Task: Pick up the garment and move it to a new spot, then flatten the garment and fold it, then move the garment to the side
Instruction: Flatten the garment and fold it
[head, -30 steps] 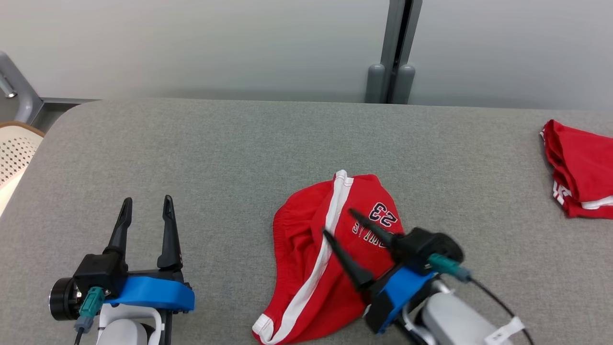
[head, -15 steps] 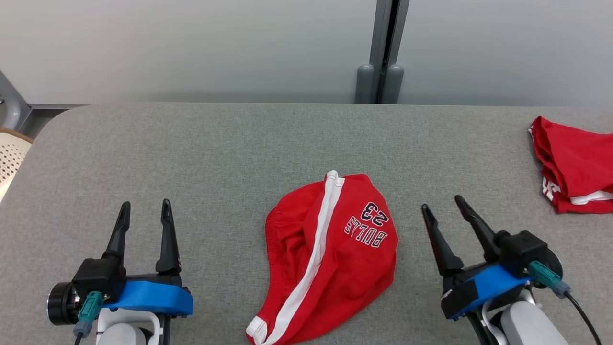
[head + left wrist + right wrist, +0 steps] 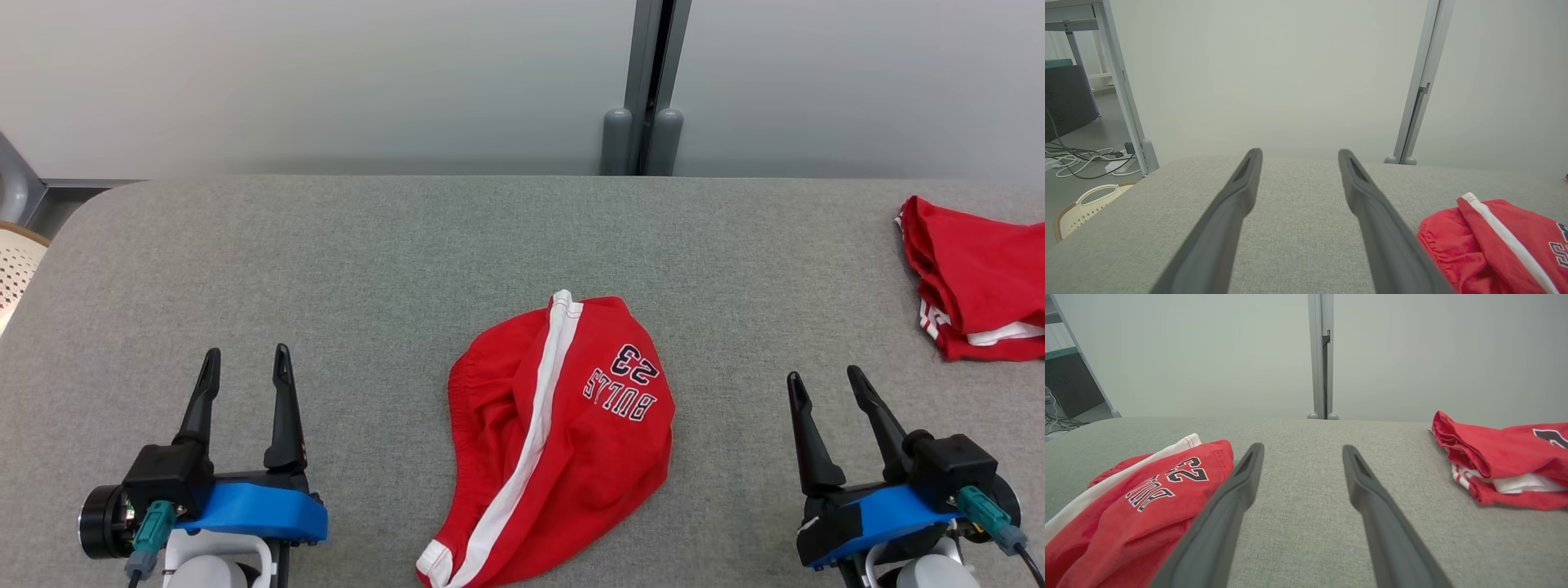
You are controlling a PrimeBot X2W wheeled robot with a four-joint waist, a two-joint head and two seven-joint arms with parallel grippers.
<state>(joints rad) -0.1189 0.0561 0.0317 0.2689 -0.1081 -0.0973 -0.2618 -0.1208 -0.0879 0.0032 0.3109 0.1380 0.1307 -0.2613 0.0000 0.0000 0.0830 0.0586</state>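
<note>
The garment (image 3: pixel 563 437) is a pair of red shorts with a white side stripe and "BULLS 23" print, lying crumpled at the middle of the grey table (image 3: pixel 408 269); it also shows in the left wrist view (image 3: pixel 1494 241) and the right wrist view (image 3: pixel 1135 502). My left gripper (image 3: pixel 245 363) rests open at the lower left, well left of the garment (image 3: pixel 1298 155). My right gripper (image 3: pixel 824 384) stands open at the lower right, right of the garment, with nothing between its fingers (image 3: pixel 1302 451).
A second red garment (image 3: pixel 976 278) lies bunched at the table's far right edge (image 3: pixel 1506 461). A cream perforated basket (image 3: pixel 16 265) sits on the floor off the table's left side (image 3: pixel 1086 204). A grey wall post (image 3: pixel 645 82) stands behind the table.
My right gripper has pulled off the garment and swung right and back to the lower right, open and empty. The left gripper has stayed put. The camera shifted slightly.
</note>
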